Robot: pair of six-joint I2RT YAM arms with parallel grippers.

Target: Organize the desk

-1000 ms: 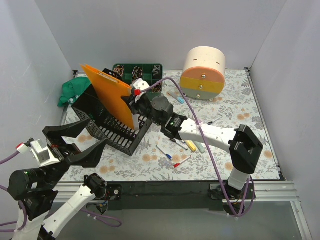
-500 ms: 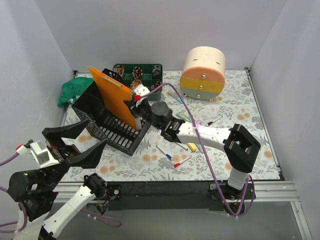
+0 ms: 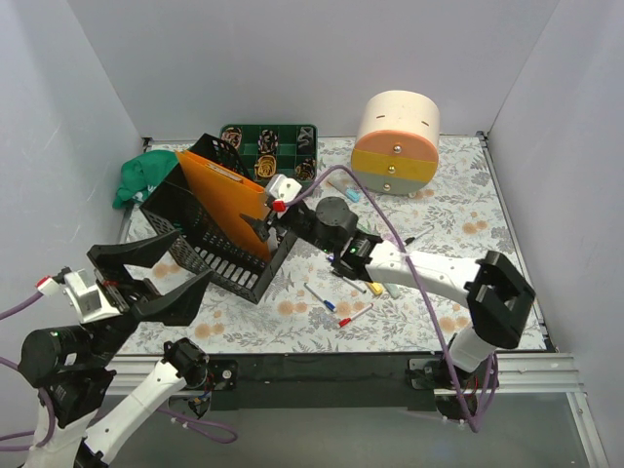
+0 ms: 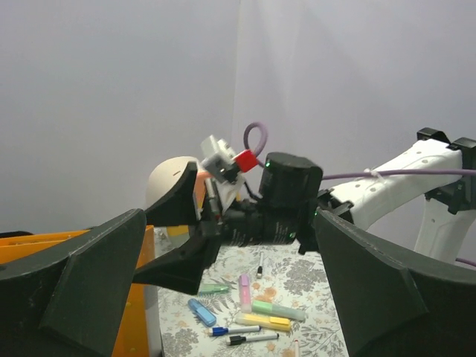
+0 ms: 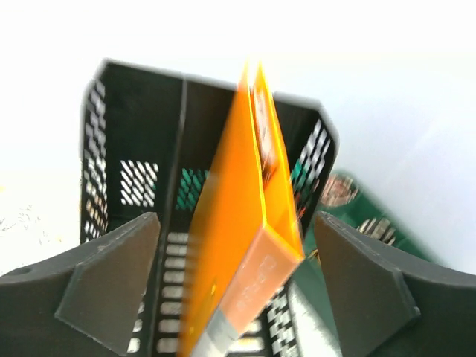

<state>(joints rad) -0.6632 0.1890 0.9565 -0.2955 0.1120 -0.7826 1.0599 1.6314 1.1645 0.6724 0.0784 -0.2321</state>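
Two arms show from above, and both pincers are spread wide with nothing clasped. Your right gripper [image 3: 261, 222] reaches far and left across the desk [image 3: 458, 210] to the black wire-mesh rack [image 3: 210, 258]. In its wrist view the fingers [image 5: 111, 275] stand well apart on either side of an orange folder [image 3: 219, 200], with a gap showing between each pad and the folder's faces, so it brackets the folder rather than pinching it. The folder sits in the rack, tilted, its upper edge leaning toward the far left; the wrist picture is blurred, so you cannot tell which slot it stands in. Your left gripper [image 3: 193, 255] hangs at the near left, raised above the table and pointing toward the rack, jaws fully parted and empty — its own camera looks between them at the right arm's wrist. The desk is the flower-printed tabletop running from the black front rail [image 3: 322, 366] at the near edge to the far wall, and everything else rests on it. A green compartment tray [image 3: 268, 141] lies just beyond the rack, a crumpled green cloth [image 3: 141, 175] at the far left, and a round cream, orange and yellow drawer box [image 3: 395, 141] at the far right. Several pens and highlighters [image 3: 351, 292] lie scattered near the middle, under the right forearm.
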